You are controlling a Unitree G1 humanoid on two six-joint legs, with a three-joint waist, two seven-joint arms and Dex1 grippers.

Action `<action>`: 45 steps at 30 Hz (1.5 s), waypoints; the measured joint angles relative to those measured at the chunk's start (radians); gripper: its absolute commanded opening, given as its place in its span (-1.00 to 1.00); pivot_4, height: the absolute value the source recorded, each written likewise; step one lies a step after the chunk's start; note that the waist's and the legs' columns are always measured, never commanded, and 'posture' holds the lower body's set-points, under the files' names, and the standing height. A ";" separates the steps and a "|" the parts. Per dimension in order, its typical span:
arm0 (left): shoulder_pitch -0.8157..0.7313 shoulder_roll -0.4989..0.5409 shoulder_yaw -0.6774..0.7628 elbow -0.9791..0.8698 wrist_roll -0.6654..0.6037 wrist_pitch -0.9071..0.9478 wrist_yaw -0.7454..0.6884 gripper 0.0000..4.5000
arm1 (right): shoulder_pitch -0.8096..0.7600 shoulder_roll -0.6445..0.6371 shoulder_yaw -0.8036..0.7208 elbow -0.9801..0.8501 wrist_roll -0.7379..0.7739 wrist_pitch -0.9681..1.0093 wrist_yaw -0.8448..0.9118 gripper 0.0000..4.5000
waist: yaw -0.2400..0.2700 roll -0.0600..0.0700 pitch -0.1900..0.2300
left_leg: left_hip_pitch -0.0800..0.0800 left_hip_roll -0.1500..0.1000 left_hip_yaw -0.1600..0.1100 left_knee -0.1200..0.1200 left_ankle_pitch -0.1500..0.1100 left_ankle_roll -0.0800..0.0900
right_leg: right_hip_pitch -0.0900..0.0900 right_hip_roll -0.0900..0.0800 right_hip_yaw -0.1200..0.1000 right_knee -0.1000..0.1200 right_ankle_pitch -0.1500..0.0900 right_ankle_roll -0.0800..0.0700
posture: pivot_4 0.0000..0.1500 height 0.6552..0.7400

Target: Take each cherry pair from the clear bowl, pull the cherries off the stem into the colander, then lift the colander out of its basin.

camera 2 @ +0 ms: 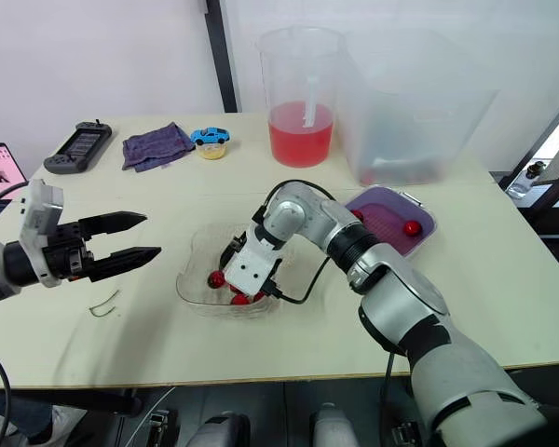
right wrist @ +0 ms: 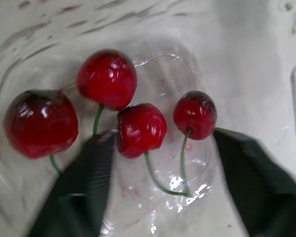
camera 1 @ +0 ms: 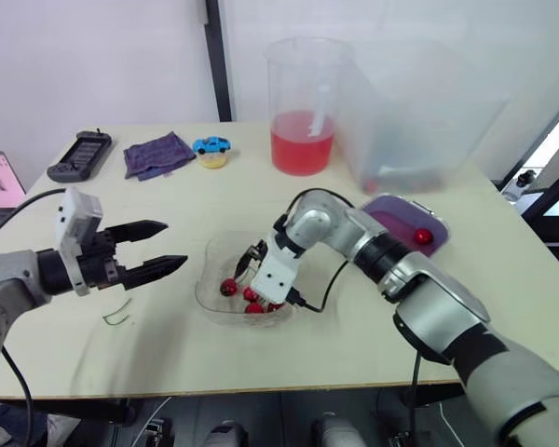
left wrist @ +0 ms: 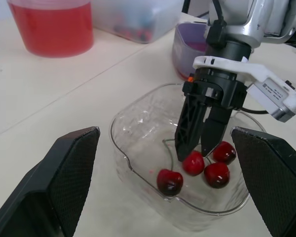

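Down in the clear bowl [left wrist: 121, 158] at mid-worktop [camera 1: 261, 363], my right gripper [left wrist: 196, 149] sits w/ fingers a little apart, straddling one cherry but not yet clamped on anything. Four cherries [right wrist: 107, 79] lie in there, i.e. two pairs, stems on. Left gripper [camera 1: 172, 245] hovers wide and empty just left of the bowl.

Progress: early-ish, I reckon. Two loose cherries lie in the purple colander [camera 2: 388, 222] to the right, and a bare stem [camera 1: 118, 317] lies on the worktop near the left gripper, so prob one pair done. To do: both pairs in the bowl, then the colander lift.

Surroundings: pitcher of red liquid [camera 1: 305, 102] and big clear tub [camera 1: 419, 121] at the back; cloth [camera 1: 156, 154], toy car [camera 1: 211, 144] and black handheld [camera 1: 80, 155] back left, all well apart. Only my own right forearm [camera 1: 377, 247] lies btwn bowl and colander.
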 measured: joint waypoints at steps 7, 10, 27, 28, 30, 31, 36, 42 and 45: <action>0.030 0.024 0.026 -0.023 -0.002 0.000 -0.037 1.00 | 0.071 -0.082 -0.178 -0.457 0.261 0.598 0.129 0.99 | 0.004 0.000 0.000 | 0.000 0.000 -0.001 0.000 0.000 0.000 | 0.000 0.000 0.000 0.000 0.000 0.000 | 1.00 0.85; 0.028 0.028 0.027 -0.020 0.000 -0.006 -0.055 1.00 | 0.124 -0.096 -0.257 -0.673 0.304 0.984 0.052 0.99 | 0.006 0.000 0.000 | 0.000 0.000 -0.001 0.000 0.000 0.000 | 0.000 0.000 0.000 0.000 0.000 0.000 | 1.00 0.85; -0.061 0.049 -0.047 0.070 0.022 -0.043 -0.181 1.00 | 0.208 0.132 -0.290 -0.957 0.436 2.354 -0.544 0.99 | 0.003 -0.001 0.000 | -0.001 -0.003 0.002 0.001 -0.003 0.006 | -0.006 -0.003 0.002 0.011 0.000 0.000 | 1.00 0.85; -0.061 0.052 -0.047 0.070 0.024 -0.044 -0.185 1.00 | 0.217 0.130 -0.284 -0.957 0.443 2.354 -0.567 0.99 | 0.002 -0.001 0.000 | -0.001 -0.003 0.002 0.001 -0.003 0.006 | -0.007 -0.003 0.002 0.011 0.000 0.000 | 1.00 0.85; -0.053 0.064 -0.048 0.070 0.034 -0.045 -0.192 1.00 | 0.226 0.121 -0.264 -0.957 0.457 2.352 -0.599 0.72 | 0.000 -0.001 0.000 | -0.001 -0.002 0.002 0.000 -0.003 0.006 | -0.008 -0.003 0.002 0.011 0.000 0.000 | 1.00 0.85; -0.042 0.069 -0.048 0.067 0.042 -0.046 -0.196 1.00 | 0.227 0.114 -0.243 -0.956 0.462 2.350 -0.619 0.58 | -0.003 0.000 0.000 | -0.001 -0.002 0.003 0.000 -0.003 0.006 | -0.008 -0.003 0.003 0.011 0.000 0.000 | 1.00 0.85; 0.018 0.068 -0.047 0.045 0.044 -0.047 -0.206 1.00 | 0.231 0.087 -0.168 -0.933 0.476 2.304 -0.675 0.39 | -0.004 -0.001 0.000 | -0.001 -0.001 0.004 0.000 -0.003 0.006 | -0.010 -0.002 0.003 0.012 0.000 0.000 | 1.00 0.85; 0.040 0.068 -0.014 0.022 0.037 -0.046 -0.212 1.00 | 0.230 0.088 -0.125 -0.885 0.496 2.250 -0.705 0.39 | -0.001 -0.001 -0.001 | -0.001 -0.002 0.004 0.000 -0.003 0.006 | -0.010 -0.002 0.003 0.012 0.000 0.000 | 1.00 0.85; 0.060 0.068 -0.007 0.014 0.037 -0.046 -0.214 1.00 | 0.228 0.086 -0.101 -0.867 0.499 2.228 -0.714 0.39 | -0.001 -0.001 0.000 | -0.001 -0.001 0.004 0.000 -0.003 0.006 | -0.010 -0.002 0.003 0.012 0.000 0.000 | 1.00 0.85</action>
